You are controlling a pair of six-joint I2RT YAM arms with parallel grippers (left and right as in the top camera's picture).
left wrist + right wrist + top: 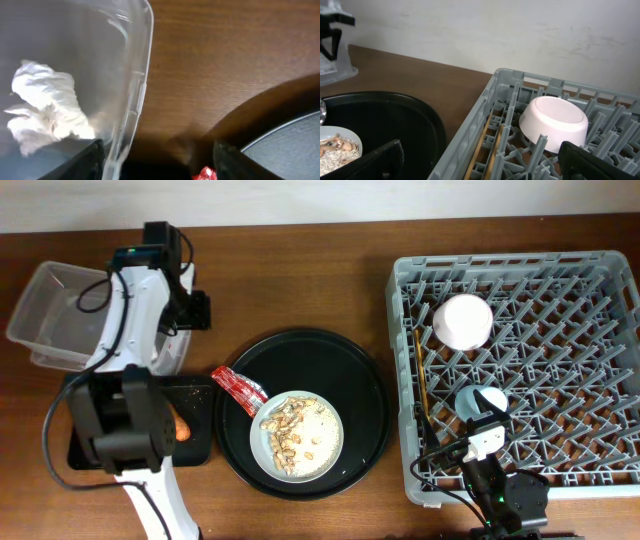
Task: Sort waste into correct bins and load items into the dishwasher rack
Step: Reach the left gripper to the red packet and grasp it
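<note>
The clear tub stands at the back left, and the left wrist view shows the white tissue inside it. My left gripper is open and empty at the tub's right wall. The red wrapper lies on the round tray's left rim. The plate holds beige scraps. The carrot lies in the shallow black tray. The rack holds the upturned white bowl, the blue cup and the chopsticks. My right gripper is open and empty over the rack's front left.
The large round black tray sits mid-table under the plate, between the bins and the rack. My left arm's base covers part of the shallow black tray. A pale wall runs behind the table.
</note>
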